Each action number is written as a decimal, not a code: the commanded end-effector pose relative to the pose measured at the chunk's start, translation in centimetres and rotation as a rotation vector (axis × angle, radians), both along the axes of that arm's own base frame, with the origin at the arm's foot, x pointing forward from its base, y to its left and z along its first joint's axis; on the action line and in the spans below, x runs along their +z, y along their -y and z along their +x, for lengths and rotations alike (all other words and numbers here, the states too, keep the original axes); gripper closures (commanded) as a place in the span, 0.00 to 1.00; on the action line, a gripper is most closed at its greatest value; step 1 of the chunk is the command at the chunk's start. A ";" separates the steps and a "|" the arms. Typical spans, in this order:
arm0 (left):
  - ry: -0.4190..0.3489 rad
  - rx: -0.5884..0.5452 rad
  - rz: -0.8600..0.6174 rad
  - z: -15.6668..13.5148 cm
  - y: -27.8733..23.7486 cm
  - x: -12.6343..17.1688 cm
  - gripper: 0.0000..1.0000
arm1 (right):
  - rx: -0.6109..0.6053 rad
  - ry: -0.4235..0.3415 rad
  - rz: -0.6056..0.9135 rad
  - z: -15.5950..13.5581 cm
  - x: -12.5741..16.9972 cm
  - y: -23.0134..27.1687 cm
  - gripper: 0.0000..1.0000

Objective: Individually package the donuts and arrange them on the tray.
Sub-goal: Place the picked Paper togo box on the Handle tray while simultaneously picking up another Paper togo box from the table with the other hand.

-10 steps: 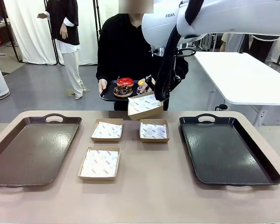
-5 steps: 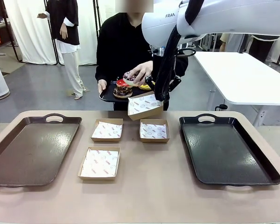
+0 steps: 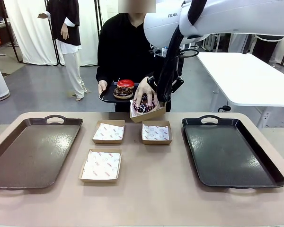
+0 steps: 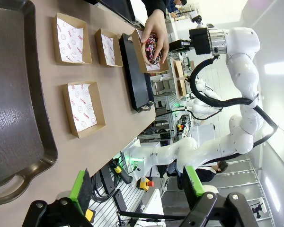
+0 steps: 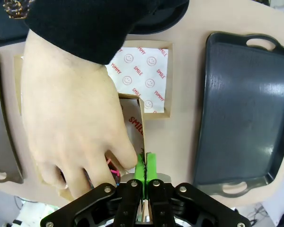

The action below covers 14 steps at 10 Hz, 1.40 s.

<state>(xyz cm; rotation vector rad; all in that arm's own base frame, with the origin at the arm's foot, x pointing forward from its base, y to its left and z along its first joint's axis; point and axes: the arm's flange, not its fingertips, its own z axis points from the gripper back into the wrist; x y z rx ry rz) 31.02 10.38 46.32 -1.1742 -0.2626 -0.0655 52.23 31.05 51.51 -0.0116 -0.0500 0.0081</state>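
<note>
1. The step in hand is packaging one donut. The right gripper (image 5: 146, 166) has its green pads pressed together on one wall of the raised box (image 3: 149, 114). It holds the box tilted above the far edge of the table (image 3: 151, 194), near the middle.
2. The person's hand (image 3: 144, 96) is setting the sprinkled donut (image 3: 144, 106) into that box. The fingers cover it, so I cannot tell whether it rests on the paper lining yet.
3. The red donut (image 3: 126, 83) sits behind the chocolate donut (image 3: 122, 92) on the small black tray (image 3: 105, 97). The person's other hand (image 3: 103, 86) holds this tray just left of the raised box, beyond the table's far edge.
4. The left gripper (image 4: 136, 182) has its jaws spread wide with nothing between them. It is at the left side of the scene, well apart from the boxes.
5. Three empty boxes lie flat between the big trays: the far-left box (image 3: 109, 131), the far-right box (image 3: 156, 132) and the near box (image 3: 101, 165). The left tray (image 3: 19, 156) and the right tray (image 3: 236, 158) hold nothing.
6. The next move probably waits on the hand letting go and clearing the box. The right arm would then need to level the box, carry it to a tray and set it flat before the pads part. A grip on a single thin wall could let the loaded box sag or tip. I cannot tell which tray is meant.
</note>
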 end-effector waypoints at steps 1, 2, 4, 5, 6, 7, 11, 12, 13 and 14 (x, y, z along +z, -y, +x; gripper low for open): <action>0.023 0.001 -0.025 0.0 0.0 0.0 0.00 | -0.003 -0.004 0.008 0.0 0.1 0.1 1.00; 0.023 0.001 -0.025 0.0 0.0 0.0 0.00 | -0.003 -0.004 0.008 0.0 0.1 0.1 1.00; 0.023 0.001 -0.025 0.0 0.0 0.0 0.00 | -0.003 -0.004 0.008 0.0 0.1 0.1 1.00; 0.023 0.001 -0.025 0.0 0.0 0.0 0.00 | -0.003 -0.004 0.008 0.0 0.1 0.1 1.00; 0.023 0.001 -0.025 0.0 0.0 0.0 0.00 | -0.003 -0.004 0.008 0.0 0.1 0.1 1.00; 0.023 0.001 -0.025 0.0 0.0 0.0 0.00 | -0.003 -0.004 0.008 0.0 0.1 0.1 1.00; 0.023 0.001 -0.025 0.0 0.0 0.0 0.00 | -0.003 -0.004 0.008 0.0 0.1 0.1 1.00; 0.023 0.001 -0.025 0.0 0.0 0.0 0.00 | -0.003 -0.004 0.008 0.0 0.1 0.1 1.00; 0.023 0.001 -0.025 0.0 0.0 0.0 0.00 | -0.003 -0.004 0.008 0.0 0.1 0.1 1.00; 0.023 0.001 -0.025 0.0 0.0 0.0 0.00 | -0.003 -0.004 0.008 0.0 0.1 0.1 1.00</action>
